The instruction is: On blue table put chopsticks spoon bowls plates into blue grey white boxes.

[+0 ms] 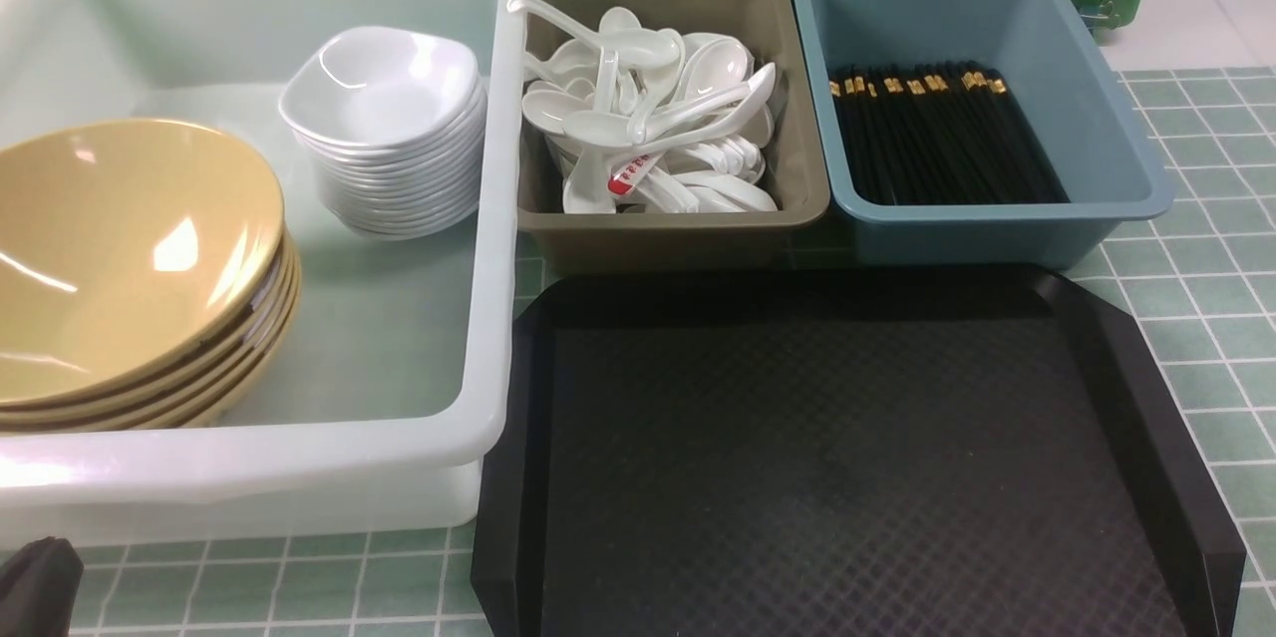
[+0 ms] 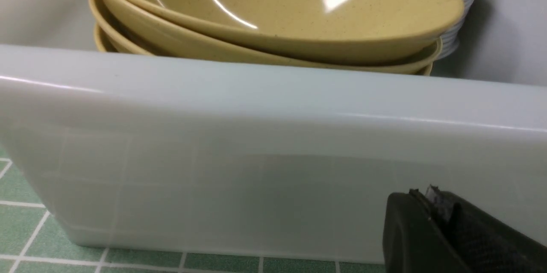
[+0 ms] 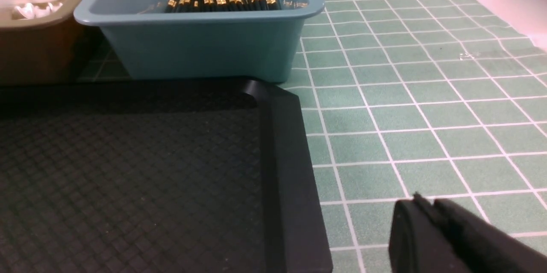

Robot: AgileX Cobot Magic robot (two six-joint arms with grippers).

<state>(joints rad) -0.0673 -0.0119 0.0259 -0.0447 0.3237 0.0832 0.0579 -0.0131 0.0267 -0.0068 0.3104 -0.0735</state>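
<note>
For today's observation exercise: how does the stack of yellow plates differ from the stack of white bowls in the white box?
The yellow plates are wide, shallow and tan; the white bowls are smaller across, glossy white, with a squarish rim. The plate stack holds only a few pieces and leans toward the camera, while the bowl stack holds many more and stands nearly upright. The plates sit nearer the camera, the bowls farther back. Both rest nested inside the white box.

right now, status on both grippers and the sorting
Left gripper and right gripper shut, holding nothing. Black textured plastic tray bare; tan bowls, white spoons, black chopsticks boxed. Nothing in the way.
</note>
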